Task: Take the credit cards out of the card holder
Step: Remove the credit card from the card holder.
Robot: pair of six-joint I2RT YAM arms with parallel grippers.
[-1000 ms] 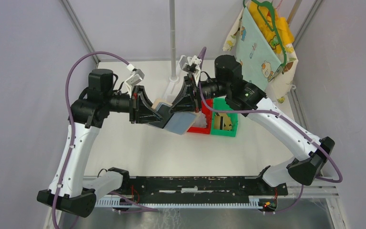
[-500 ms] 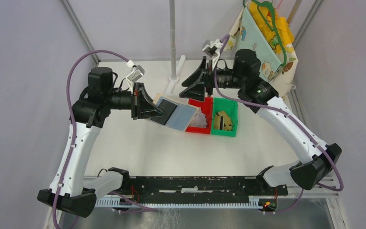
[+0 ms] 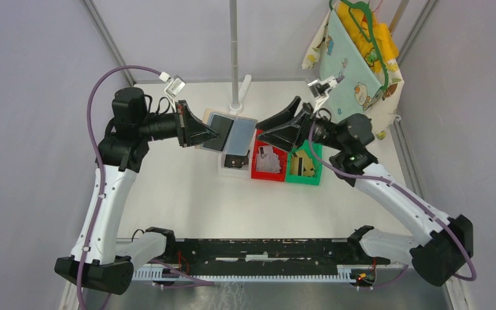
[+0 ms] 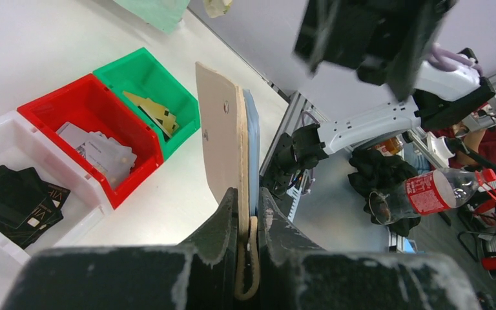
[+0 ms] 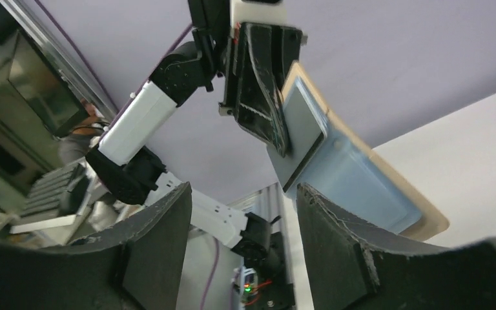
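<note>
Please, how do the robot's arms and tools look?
The left arm and right arm have white shells, black joints and a looping purple cable each. The left tool and right tool are black, with two wedge-shaped fingers, pale scuffs on them.

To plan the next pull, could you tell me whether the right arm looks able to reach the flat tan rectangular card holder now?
Probably yes. The left gripper holds the flat tan rectangular card holder up by one end, and the open right gripper faces its free end with nothing between them.
</note>
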